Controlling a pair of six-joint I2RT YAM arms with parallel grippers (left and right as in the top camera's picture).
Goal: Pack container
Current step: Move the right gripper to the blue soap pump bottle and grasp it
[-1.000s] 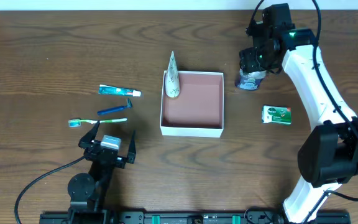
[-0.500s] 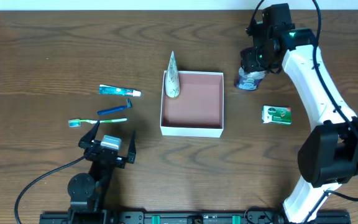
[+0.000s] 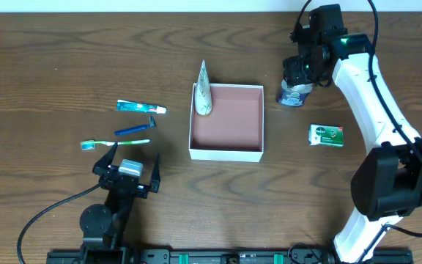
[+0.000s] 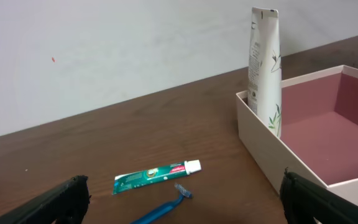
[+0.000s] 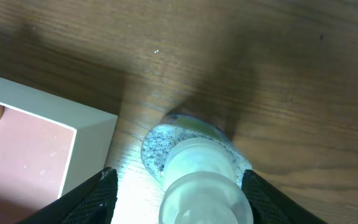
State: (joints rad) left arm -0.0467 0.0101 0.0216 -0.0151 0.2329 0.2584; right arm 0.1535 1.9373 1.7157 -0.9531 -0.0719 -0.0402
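The container [image 3: 226, 152] is a square shallow box, white outside and reddish-pink inside, at the table's middle; it also shows in the left wrist view [image 4: 272, 163] and the right wrist view [image 5: 86, 143]. A white tube [image 3: 204, 92] stands upright in its far left corner, also in the left wrist view [image 4: 265, 68]. My right gripper [image 3: 299, 82] is open, its fingers on either side of a clear capped bottle [image 5: 197, 171] standing just right of the container, apart from it. My left gripper [image 3: 127, 171] is open and empty near the front left.
A toothpaste tube [image 3: 141, 107], a blue razor [image 3: 135, 130] and a toothbrush [image 3: 114, 143] lie left of the container. A green soap box [image 3: 326, 135] lies at the right. The right arm reaches over the far right side.
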